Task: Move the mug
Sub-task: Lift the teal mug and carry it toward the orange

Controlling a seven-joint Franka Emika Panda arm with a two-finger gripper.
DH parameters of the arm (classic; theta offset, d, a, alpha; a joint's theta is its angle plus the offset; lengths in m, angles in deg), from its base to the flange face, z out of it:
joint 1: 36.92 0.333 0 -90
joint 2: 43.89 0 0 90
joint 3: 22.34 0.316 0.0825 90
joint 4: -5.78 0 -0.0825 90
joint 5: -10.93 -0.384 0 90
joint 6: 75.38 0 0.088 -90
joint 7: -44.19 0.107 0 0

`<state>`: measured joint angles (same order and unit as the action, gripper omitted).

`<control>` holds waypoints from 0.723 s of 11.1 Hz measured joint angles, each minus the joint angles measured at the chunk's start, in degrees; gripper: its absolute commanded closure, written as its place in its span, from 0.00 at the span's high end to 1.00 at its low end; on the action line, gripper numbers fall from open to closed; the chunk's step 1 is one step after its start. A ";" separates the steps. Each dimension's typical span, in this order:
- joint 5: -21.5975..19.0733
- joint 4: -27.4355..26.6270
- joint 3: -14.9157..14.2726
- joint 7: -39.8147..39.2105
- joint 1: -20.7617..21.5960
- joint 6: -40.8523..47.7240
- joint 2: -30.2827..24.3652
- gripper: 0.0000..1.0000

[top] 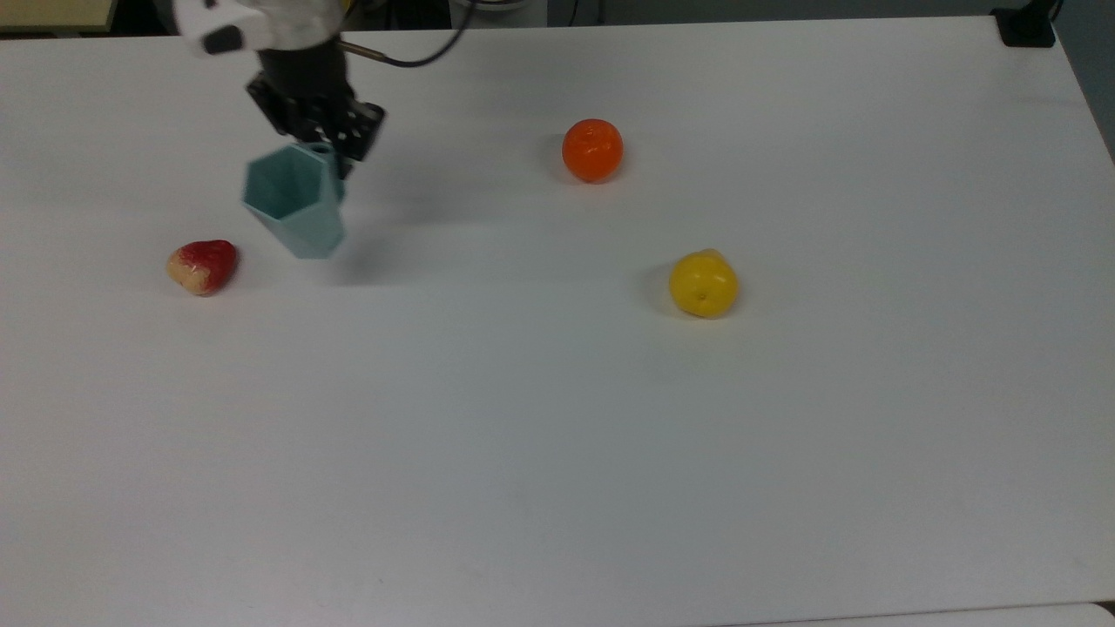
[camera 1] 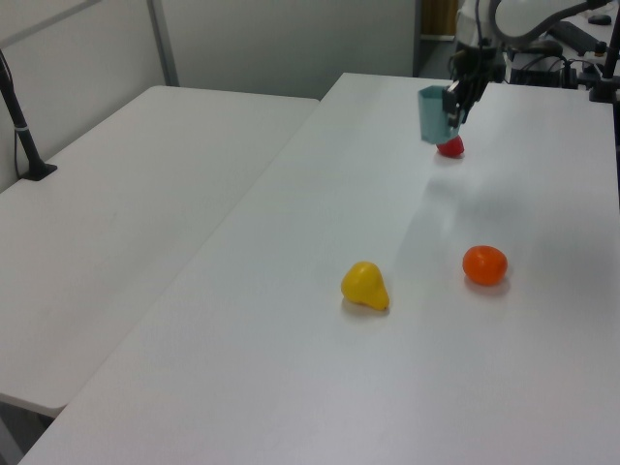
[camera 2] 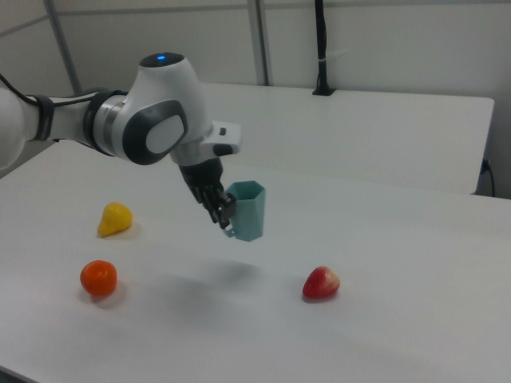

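Mug (top: pixel 294 202) hangs in the air above a white tabletop (top: pixel 557 435), held by the handle. It is pale teal-grey plastic with faceted, angular sides that narrow toward the base, and its open mouth faces upward. In the right view the mug (camera 2: pixel 246 210) is clearly lifted off the surface, with a soft shadow on the tabletop below it.

The gripper (top: pixel 335 146) is black and sits at the end of a white and grey robot arm. Its fingers are closed on the mug's squared handle, at the upper edge of the mug in the top view. In the right view the gripper (camera 2: pixel 223 211) is on the right view's left side of the mug, pointing down. In the left view the gripper (camera 1: pixel 454 98) and mug (camera 1: pixel 432 112) appear near the far end of the tabletop.

Three toy fruits lie on the tabletop. A red strawberry (top: pixel 202 266) rests near the mug, toward the top view's left and slightly lower. An orange (top: pixel 592 150) sits well apart toward the top view's right. A yellow pear (top: pixel 703 283) lies further right and lower, near the orange but not touching it.

In the left view a second white table (camera 1: pixel 126 223) stands beside the first, on the left view's left.
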<state>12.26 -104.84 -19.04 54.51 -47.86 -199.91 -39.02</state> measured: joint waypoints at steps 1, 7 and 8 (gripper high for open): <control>0.00 -0.08 0.02 0.00 2.80 0.02 0.59 0.24; 1.55 -0.63 0.02 2.53 13.21 0.16 6.34 0.24; 2.25 -0.61 0.02 3.48 13.35 0.16 7.27 0.24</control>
<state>14.51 -105.45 -19.02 57.98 -34.51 -199.76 -31.75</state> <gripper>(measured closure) 0.731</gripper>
